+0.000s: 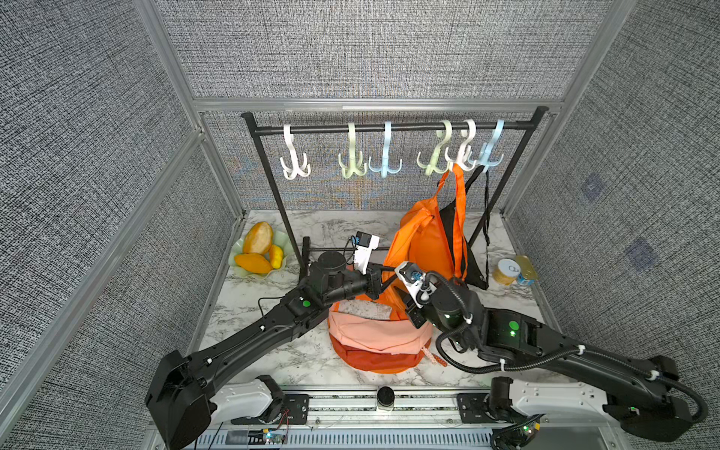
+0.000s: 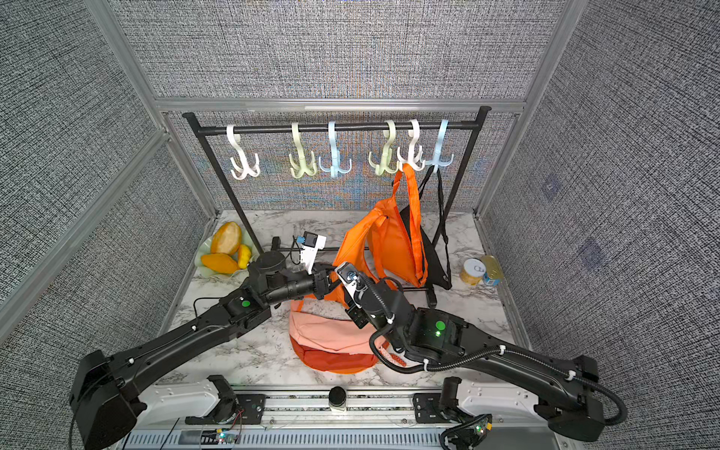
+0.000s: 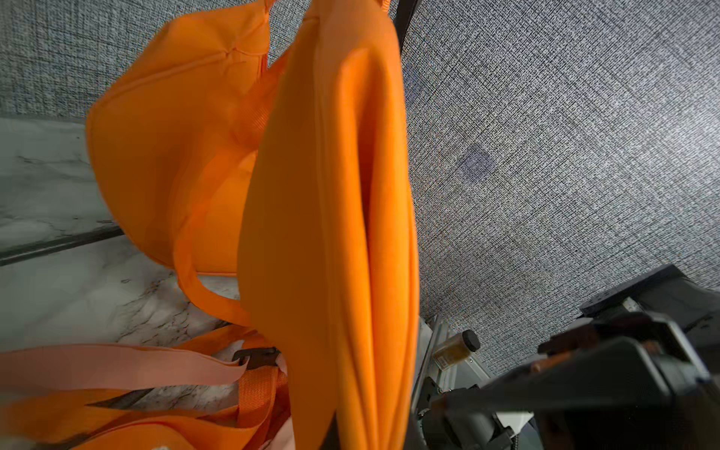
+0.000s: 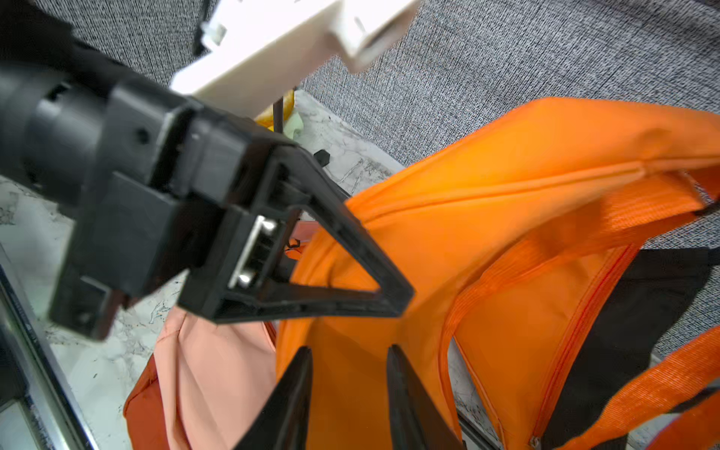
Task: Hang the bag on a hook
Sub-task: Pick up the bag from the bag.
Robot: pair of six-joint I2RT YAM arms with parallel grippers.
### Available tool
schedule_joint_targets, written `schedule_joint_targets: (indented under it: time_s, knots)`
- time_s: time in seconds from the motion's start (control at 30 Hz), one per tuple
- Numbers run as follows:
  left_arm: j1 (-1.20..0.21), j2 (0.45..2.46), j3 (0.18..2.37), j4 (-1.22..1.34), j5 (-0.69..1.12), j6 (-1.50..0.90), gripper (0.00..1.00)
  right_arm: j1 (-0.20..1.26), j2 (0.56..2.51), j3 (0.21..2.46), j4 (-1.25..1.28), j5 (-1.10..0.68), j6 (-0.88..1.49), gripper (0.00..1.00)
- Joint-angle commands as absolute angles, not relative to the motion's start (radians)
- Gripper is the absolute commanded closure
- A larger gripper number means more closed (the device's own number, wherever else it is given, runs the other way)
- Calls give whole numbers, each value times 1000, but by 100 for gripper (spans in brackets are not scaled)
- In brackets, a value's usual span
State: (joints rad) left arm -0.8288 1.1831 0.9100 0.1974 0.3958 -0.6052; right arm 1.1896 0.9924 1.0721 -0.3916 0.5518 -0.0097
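The orange bag (image 1: 424, 241) hangs right of centre in both top views, with one strap (image 1: 460, 202) over the white hook (image 1: 464, 156). The left gripper (image 4: 403, 294) has its jaws together, pinching a fold of the bag. The right gripper (image 4: 349, 348) has its jaws apart in front of the fabric. A sideways tug from the left could slip the strap off the hook. How much fabric the left jaws hold is hidden, and the other strap's path is unclear.

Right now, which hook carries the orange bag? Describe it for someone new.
Find the black rail across the back. Six plastic hooks hang on it; take the white hook second from the right end. Only it carries the strap of the orange bag.
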Motion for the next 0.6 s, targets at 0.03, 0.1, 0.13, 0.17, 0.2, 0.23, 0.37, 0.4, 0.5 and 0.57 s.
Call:
schedule_joint_targets:
  time_s: [0.03,0.1,0.13,0.17,0.2,0.23,0.37,0.4,0.5,0.57]
  knots:
    - [-826,1129,937,105,412,-470,100,1188,893,1034,-311,564,-29,42]
    - [-824,1104,945,86,433,-441,100,1187,836,1007,-282,598,-30,29]
    - [-824,1095,948,80,442,-431,100,1186,812,993,-270,620,-29,24]
    - [-824,1083,953,72,451,-417,100,1185,787,979,-257,645,-28,19]
    - [-823,1073,958,61,460,-404,100,1183,764,965,-247,671,-24,16]
    - [-823,1064,964,52,467,-391,100,1179,744,954,-240,688,-21,13]
    - [-823,1027,993,-4,496,-341,100,1122,662,899,-229,640,-12,2]
    - [-823,1018,999,-15,499,-330,100,1087,648,890,-231,608,-3,1]
    - [-821,991,1008,-38,499,-318,100,957,644,896,-261,499,25,1]
    - [-821,974,1005,-43,502,-323,100,872,650,895,-265,401,36,1]
